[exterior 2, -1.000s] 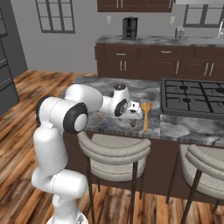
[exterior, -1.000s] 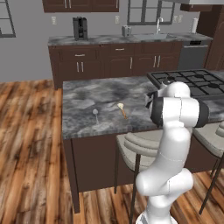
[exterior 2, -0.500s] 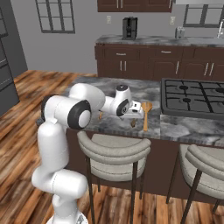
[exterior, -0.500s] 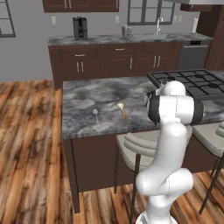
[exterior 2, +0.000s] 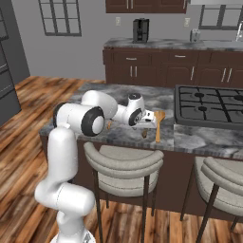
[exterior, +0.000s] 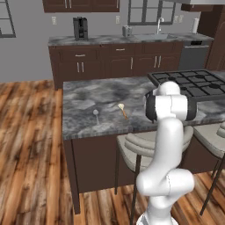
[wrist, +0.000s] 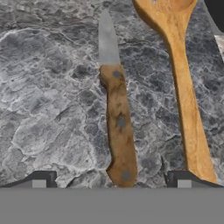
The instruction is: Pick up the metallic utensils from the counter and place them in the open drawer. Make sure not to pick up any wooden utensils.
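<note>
The claw (wrist: pixel 112 177) is hanging wide open over the counter (wrist: pixel 48 109). Between its tips a wood-handled knife (wrist: pixel 114 109) is lying, blade pointing away.

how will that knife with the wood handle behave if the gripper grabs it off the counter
The knife lies flat on the marbled counter, so the fingers probably have little to get under. It looks rigid and unlikely to roll. Its smooth steel blade may slip; the broader riveted handle between the open gripper tips seems the safer grip.
</note>
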